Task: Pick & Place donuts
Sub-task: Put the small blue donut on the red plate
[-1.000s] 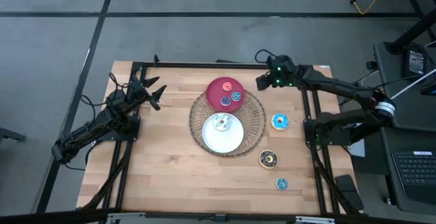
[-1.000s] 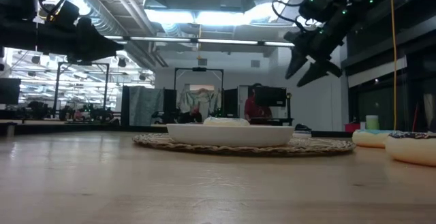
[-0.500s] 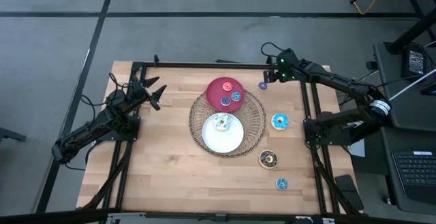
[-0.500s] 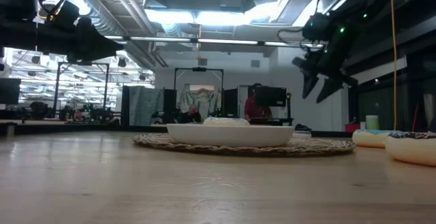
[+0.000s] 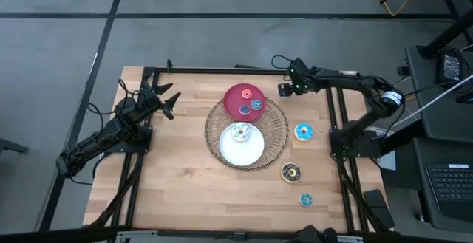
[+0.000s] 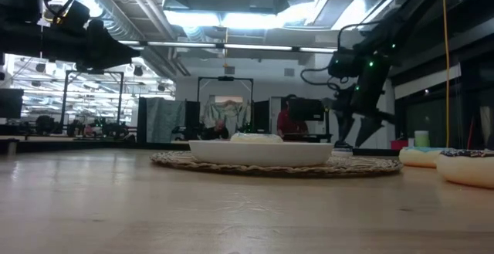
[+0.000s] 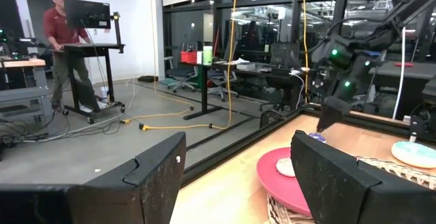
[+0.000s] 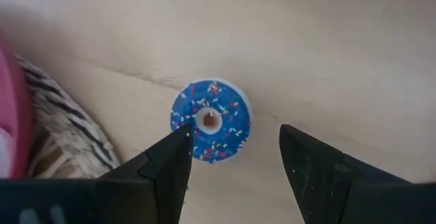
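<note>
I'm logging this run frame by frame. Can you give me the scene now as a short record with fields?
right pincer: open, hanging over a blue sprinkled donut on the bare table, beside the red plate
left pincer: open, waiting at the table's left side, holding nothing
red plate: holds small donuts
white plate: on the wicker tray
loose donuts: three on the table right of the tray
</note>
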`<state>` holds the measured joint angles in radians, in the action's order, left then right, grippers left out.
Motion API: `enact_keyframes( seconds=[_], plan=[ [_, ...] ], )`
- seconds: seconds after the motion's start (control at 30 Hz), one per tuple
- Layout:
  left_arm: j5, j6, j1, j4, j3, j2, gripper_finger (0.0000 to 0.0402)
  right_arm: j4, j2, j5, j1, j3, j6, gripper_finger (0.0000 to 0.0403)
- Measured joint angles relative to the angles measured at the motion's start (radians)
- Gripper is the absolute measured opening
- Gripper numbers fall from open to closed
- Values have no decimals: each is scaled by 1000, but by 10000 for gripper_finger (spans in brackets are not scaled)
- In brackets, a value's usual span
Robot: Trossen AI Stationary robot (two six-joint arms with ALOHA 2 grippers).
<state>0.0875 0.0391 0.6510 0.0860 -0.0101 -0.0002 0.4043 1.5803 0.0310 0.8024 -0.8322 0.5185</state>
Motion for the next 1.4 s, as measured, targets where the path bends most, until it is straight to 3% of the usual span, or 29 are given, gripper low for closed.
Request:
enact_keyframes(
  seconds=[0.33,0.87,1.4],
  plan=[
    [0,0,0,0,0,0,256,-65,82,1,0,0,-3,220],
    [0,0,0,0,0,0,256,-65,26,5,0,0,-4,220],
    [0,0,0,0,0,0,256,-32,54,57,-4,0,-6,220]
  ],
)
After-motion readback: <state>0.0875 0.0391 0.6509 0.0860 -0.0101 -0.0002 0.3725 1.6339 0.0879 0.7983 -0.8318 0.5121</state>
